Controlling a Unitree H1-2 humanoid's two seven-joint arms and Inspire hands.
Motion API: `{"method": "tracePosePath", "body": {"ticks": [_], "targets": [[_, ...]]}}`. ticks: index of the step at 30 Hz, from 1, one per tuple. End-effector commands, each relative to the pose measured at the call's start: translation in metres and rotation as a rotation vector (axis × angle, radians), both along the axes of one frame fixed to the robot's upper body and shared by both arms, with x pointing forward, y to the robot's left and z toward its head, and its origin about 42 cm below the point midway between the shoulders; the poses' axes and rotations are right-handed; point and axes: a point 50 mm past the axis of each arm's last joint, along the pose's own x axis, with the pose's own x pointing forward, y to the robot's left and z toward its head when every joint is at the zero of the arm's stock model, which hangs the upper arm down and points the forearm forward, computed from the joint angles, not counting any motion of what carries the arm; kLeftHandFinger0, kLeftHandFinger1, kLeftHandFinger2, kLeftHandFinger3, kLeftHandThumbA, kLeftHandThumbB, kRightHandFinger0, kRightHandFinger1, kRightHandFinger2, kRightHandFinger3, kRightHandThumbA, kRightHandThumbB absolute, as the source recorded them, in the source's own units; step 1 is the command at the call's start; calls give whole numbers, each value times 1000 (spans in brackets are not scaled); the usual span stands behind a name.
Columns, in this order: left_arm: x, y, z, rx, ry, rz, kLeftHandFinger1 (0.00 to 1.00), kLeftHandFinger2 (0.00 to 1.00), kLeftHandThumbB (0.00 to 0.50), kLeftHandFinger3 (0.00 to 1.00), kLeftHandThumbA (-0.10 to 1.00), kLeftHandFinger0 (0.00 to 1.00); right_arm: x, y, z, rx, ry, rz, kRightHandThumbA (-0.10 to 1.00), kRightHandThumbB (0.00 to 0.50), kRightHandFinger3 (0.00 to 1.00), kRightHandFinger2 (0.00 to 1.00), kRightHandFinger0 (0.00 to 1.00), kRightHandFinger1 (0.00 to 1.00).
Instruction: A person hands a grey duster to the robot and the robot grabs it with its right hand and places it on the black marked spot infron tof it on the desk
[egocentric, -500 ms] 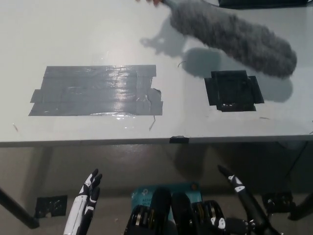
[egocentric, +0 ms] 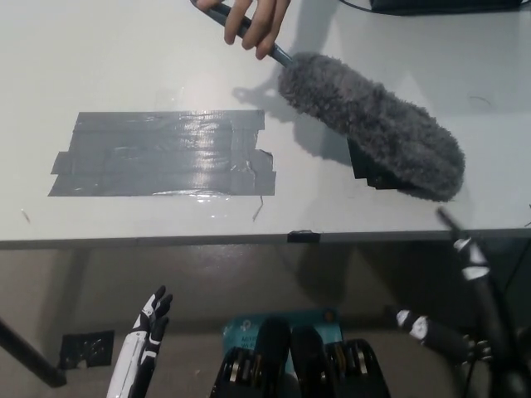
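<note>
At the lower left I see my left hand (egocentric: 143, 344) resting below the desk edge, fingers apart and holding nothing. Above it, on the white desk (egocentric: 99, 50), lies a wide patch of grey tape (egocentric: 162, 153), which I judge is not the target. Moving right, a person's hand (egocentric: 253, 21) at the top edge grips the handle of the grey duster (egocentric: 373, 137) and holds it out over the desk; its fluffy head slants down to the right and covers most of the black marked spot (egocentric: 365, 170), of which only a corner shows. I can't tell whether the head touches the desk or hangs above it. At the far lower right my right hand (egocentric: 465, 249) is raised toward the desk edge, near the duster's tip but apart from it, fingers spread and empty. So I judge the handover is not yet done: taking hold, then setting the duster on the spot, are both left.
</note>
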Motion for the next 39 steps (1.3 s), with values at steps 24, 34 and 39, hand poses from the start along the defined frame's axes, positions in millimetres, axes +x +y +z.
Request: {"method": "tracePosePath", "body": {"ticks": [24,34,39], "targets": [[3,6,11,20,-63,-34,1000,1000,186,1000,1000,1000,212,37,192,-516,170,-46,1000,464,1000,1000,1000,1000],[6,5,13,20,-60,-36,1000,1000,218,1000,1000,1000,283,67,166,-605,432,-22,1000,500,1000,1000,1000,1000],[4,5,15,31,-64,-40,1000,1000,206,1000,1000,1000,305,66,148,-662,516,-69,936,500,1000,1000,1000,1000]]}}
